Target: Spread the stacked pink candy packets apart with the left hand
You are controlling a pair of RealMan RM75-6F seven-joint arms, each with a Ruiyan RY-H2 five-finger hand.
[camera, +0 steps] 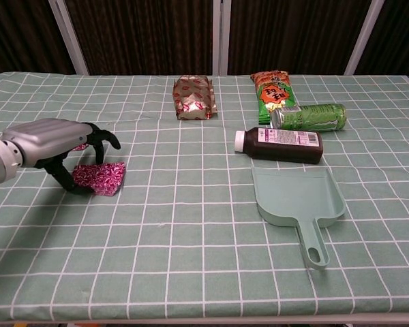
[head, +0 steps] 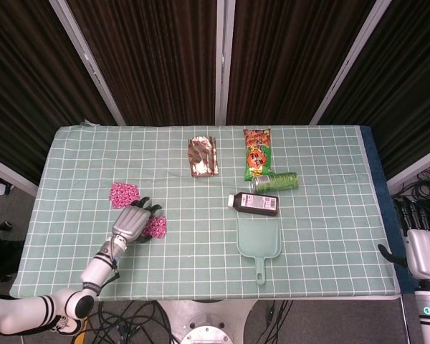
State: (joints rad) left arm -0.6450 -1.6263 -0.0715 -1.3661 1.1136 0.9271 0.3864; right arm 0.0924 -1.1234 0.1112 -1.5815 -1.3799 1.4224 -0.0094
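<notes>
Left hand (head: 132, 223) is arched over the near pink candy packet (camera: 101, 178), fingers (camera: 103, 137) spread, nothing gripped. Second pink packet (head: 123, 193) lies apart, farther back on the surface (head: 322, 215). Right hand (head: 424, 251) is parked off the edge, fingers extended, holding nothing.

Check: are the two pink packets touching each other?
Apart. The head view shows green cloth between the far packet and the near packet, with the left hand beside the near one.
</notes>
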